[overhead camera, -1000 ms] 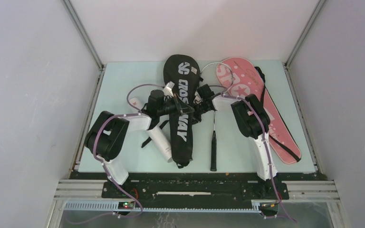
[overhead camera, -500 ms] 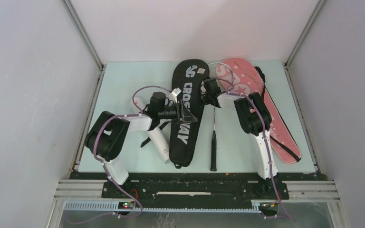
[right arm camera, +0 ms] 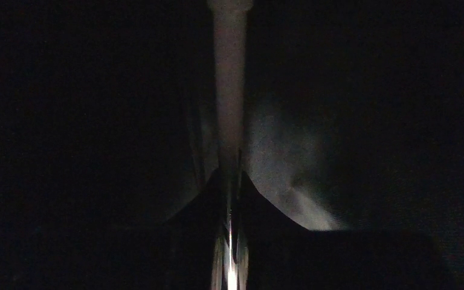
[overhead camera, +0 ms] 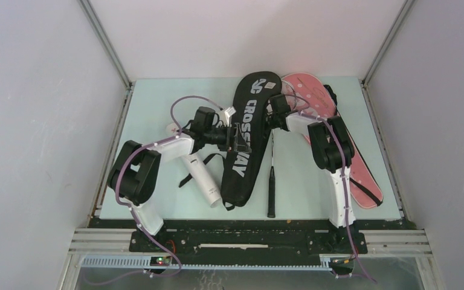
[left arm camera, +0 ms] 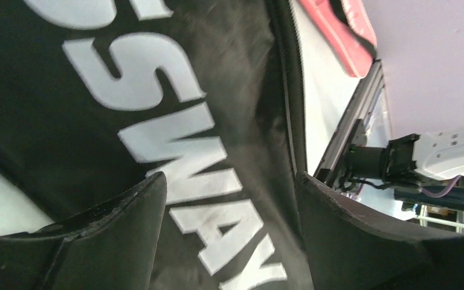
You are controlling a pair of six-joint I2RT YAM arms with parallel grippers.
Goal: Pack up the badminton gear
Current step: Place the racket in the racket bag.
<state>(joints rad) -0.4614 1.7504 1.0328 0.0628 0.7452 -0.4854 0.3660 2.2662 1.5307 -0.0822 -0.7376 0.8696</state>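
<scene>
Since the black cover (overhead camera: 246, 145) swung right, left fingers (left arm camera: 115, 235) have spread (right fingers (right arm camera: 251, 241): too dark to tell).

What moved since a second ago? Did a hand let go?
The black cover slid right and away, over the head of the racket. The left gripper opened and let go of it. The right gripper moved farther along its edge. The tube, pink cover and racket handle stayed put.
</scene>
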